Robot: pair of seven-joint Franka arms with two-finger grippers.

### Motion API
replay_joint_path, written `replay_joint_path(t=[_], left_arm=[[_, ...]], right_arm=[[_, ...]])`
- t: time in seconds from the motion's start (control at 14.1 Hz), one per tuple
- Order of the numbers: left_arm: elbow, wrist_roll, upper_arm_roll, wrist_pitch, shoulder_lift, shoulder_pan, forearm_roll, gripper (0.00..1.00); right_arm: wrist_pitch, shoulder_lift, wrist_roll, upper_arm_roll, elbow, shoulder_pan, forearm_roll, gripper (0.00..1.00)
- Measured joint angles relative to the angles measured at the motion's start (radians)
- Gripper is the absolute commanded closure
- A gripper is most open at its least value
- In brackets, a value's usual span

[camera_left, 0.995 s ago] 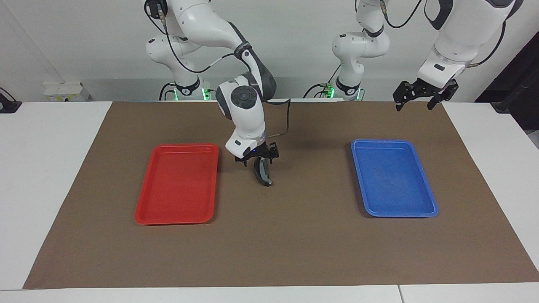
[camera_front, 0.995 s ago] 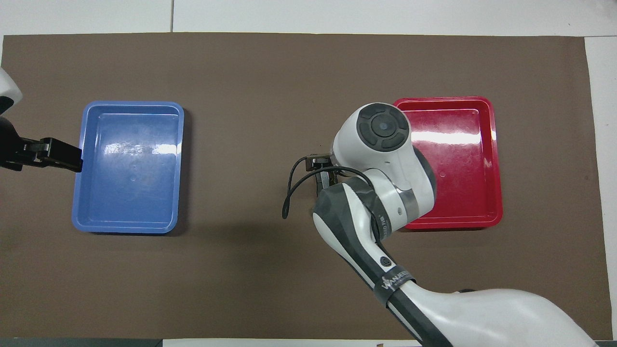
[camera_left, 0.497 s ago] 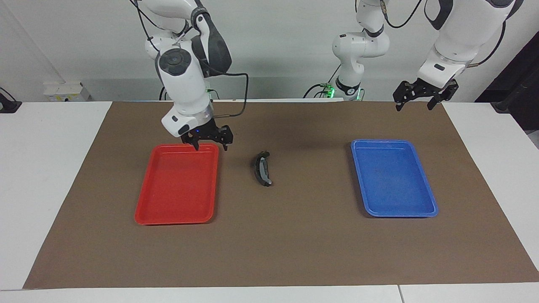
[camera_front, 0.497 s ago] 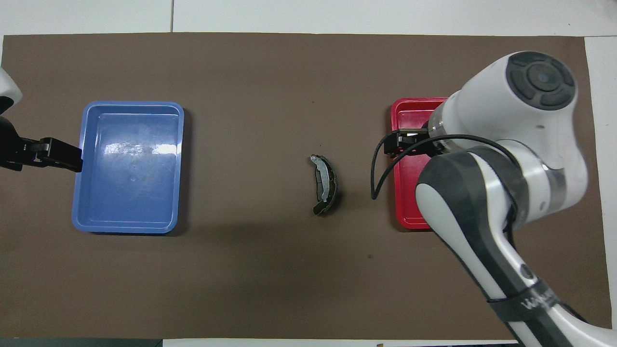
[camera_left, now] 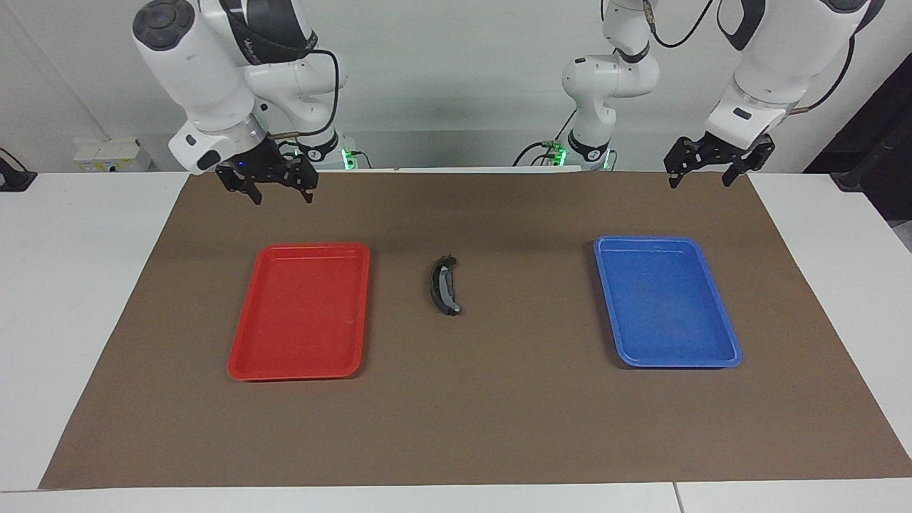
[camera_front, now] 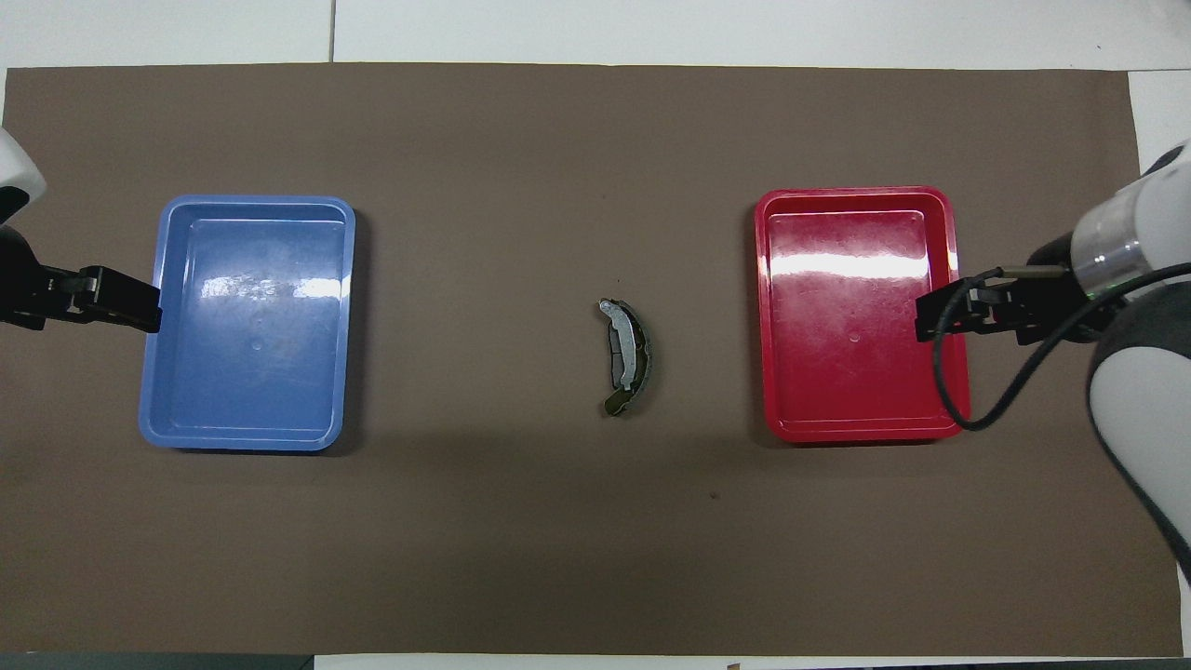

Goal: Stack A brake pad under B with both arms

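The long crescent piece B [camera_left: 443,286] lies flat on the brown mat between the two trays, its light-grey strip up; it also shows in the overhead view [camera_front: 623,352]. A darker layer [camera_front: 644,361] shows along its outer curve and under it; I cannot tell whether this is the short A brake pad, which I cannot make out on its own. My right gripper [camera_left: 280,192] is open and empty, raised over the mat's edge by the robots, apart from the stack. My left gripper [camera_left: 700,178] is open and empty, waiting high over the mat's edge at the left arm's end.
A red tray [camera_left: 246,356] lies toward the right arm's end and a blue tray [camera_left: 719,356] toward the left arm's end; nothing lies in either. In the overhead view the right gripper [camera_front: 923,316] overlaps the red tray's rim [camera_front: 958,279].
My right gripper has let go of the crescent piece, risen and drawn back past the red tray toward its base. The piece stays on the mat. The left arm has not moved.
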Motion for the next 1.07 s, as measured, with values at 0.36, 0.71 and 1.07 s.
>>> replay_joint_path(t=[0.36,0.71,1.07], left_arm=[[0.0,0.0,0.0,0.0,0.0,0.0,0.0,0.0],[0.0,0.001,0.002,0.001,0.0,0.0,0.0,0.0],[-0.003,0.001,0.0,0.004,0.0,0.0,-0.017,0.0]], right_arm=[[-0.006,0.01,-0.015,0.004,0.047,-0.042,-0.06,0.0],[-0.024,0.02,-0.02,0.055,0.072,-0.123,-0.084,0.0],[-0.032,0.021,-0.02,0.057,0.078,-0.138,-0.085,0.0]])
